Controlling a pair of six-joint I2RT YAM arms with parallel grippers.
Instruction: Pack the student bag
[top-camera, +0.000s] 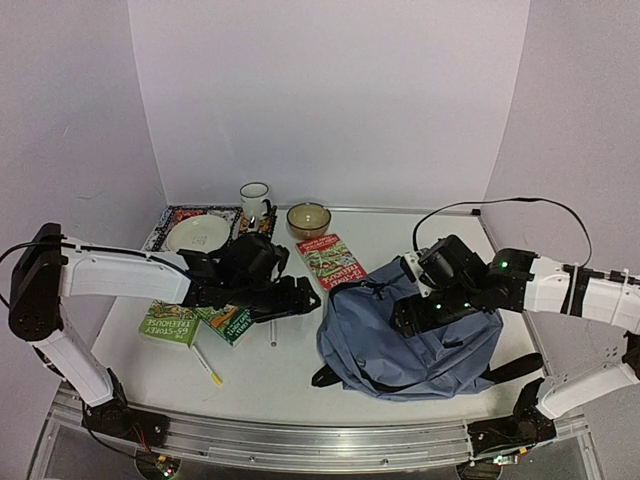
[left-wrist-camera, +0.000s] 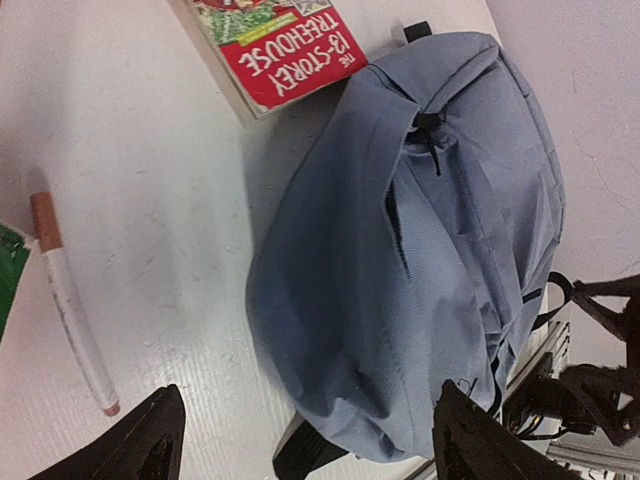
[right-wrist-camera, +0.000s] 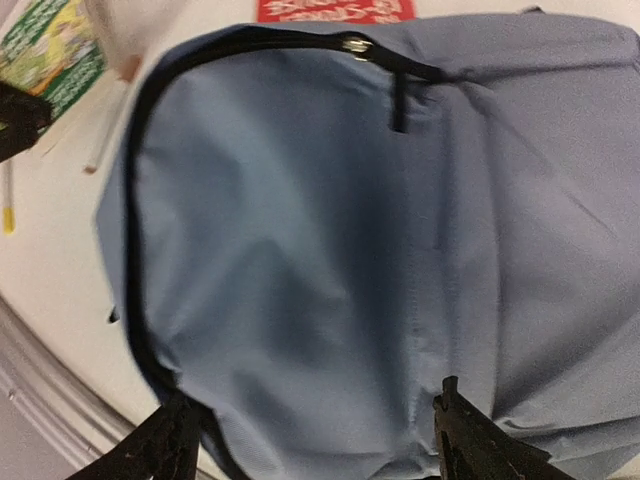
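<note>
The student bag (top-camera: 410, 335), a grey-blue fabric backpack with black straps, lies flat at the front right of the table. It takes up the middle and right of the left wrist view (left-wrist-camera: 420, 250) and fills most of the right wrist view (right-wrist-camera: 330, 250), where its black zipper line and metal pull (right-wrist-camera: 352, 43) show. My left gripper (top-camera: 308, 298) is open and empty, low over the table just left of the bag; it also shows in its own view (left-wrist-camera: 310, 440). My right gripper (top-camera: 408, 318) is open and empty, hovering over the bag's top face, jaws spread wide above the fabric (right-wrist-camera: 310, 440).
A red book (top-camera: 330, 260) lies against the bag's far-left corner. Two green books (top-camera: 168, 322) (top-camera: 228, 320) lie under my left arm. A marker (top-camera: 272, 332) and a yellow-tipped pen (top-camera: 207, 364) lie nearby. A mug (top-camera: 254, 200), a bowl (top-camera: 308, 218) and a plate (top-camera: 198, 235) stand at the back.
</note>
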